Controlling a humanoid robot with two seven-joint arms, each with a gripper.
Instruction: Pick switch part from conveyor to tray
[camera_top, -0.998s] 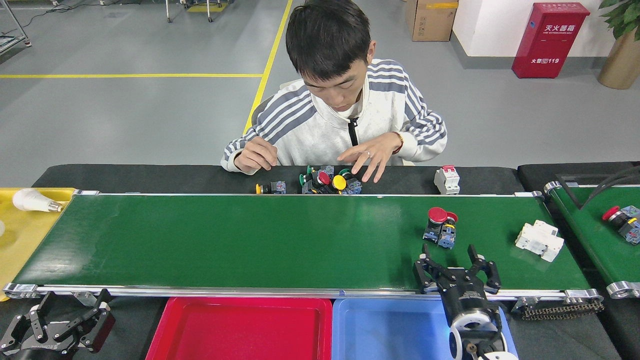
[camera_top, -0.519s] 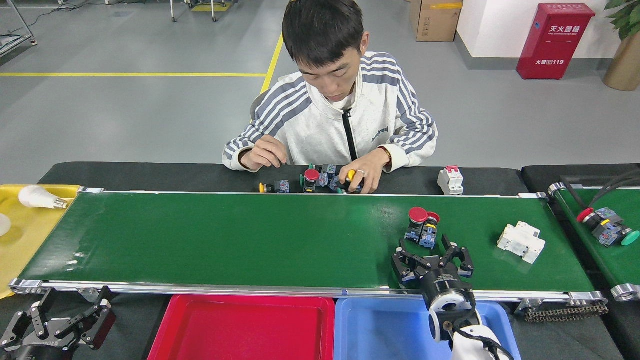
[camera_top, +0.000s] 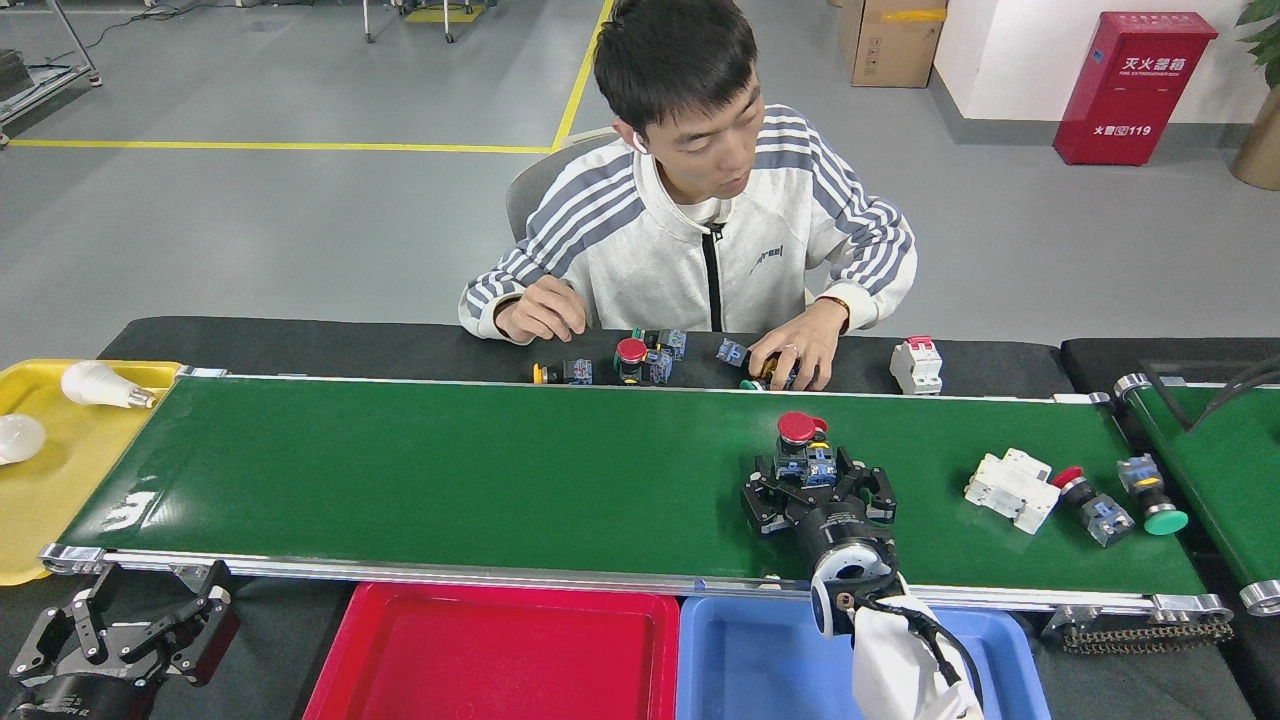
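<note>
Now the right gripper (camera_top: 812, 478) is seen over the conveyor (camera_top: 450, 480), its black fingers (camera_top: 760, 500) spread on either side of the red-capped switch part (camera_top: 800, 450), which stands on the green belt; whether contact is made cannot be told. The left gripper (camera_top: 120, 630) is held spread apart below the belt's near rail. A red tray (camera_top: 490, 650) and a blue tray (camera_top: 750, 660) are set side by side beneath. A white breaker (camera_top: 1010, 488) is found further right on the belt.

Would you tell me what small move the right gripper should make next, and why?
Probably close the fingers: the right gripper is open with its fingers either side of the red-capped switch part on the conveyor, so gripping before lifting toward the blue tray seems sensible.
</note>
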